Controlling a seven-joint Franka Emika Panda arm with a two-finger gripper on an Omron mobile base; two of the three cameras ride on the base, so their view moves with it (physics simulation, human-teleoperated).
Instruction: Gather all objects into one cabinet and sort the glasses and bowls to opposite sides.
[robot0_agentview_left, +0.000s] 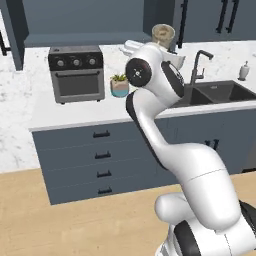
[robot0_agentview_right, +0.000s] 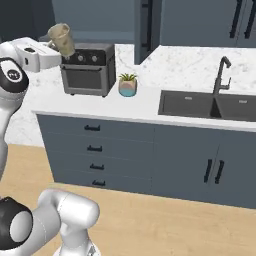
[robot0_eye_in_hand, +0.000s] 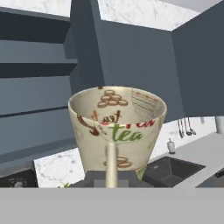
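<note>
Our hand (robot0_agentview_right: 56, 50) is clamped on the cream cup (robot0_agentview_right: 62, 38), held upright in front of the counter; open air around it, apparently well clear of the bench (robot0_agentview_right: 140, 107).

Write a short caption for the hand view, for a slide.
Claw shut on a cream printed cup, held up before dark cabinets.

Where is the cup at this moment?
The cup is held in the tool, raised in front of the counter.
</note>
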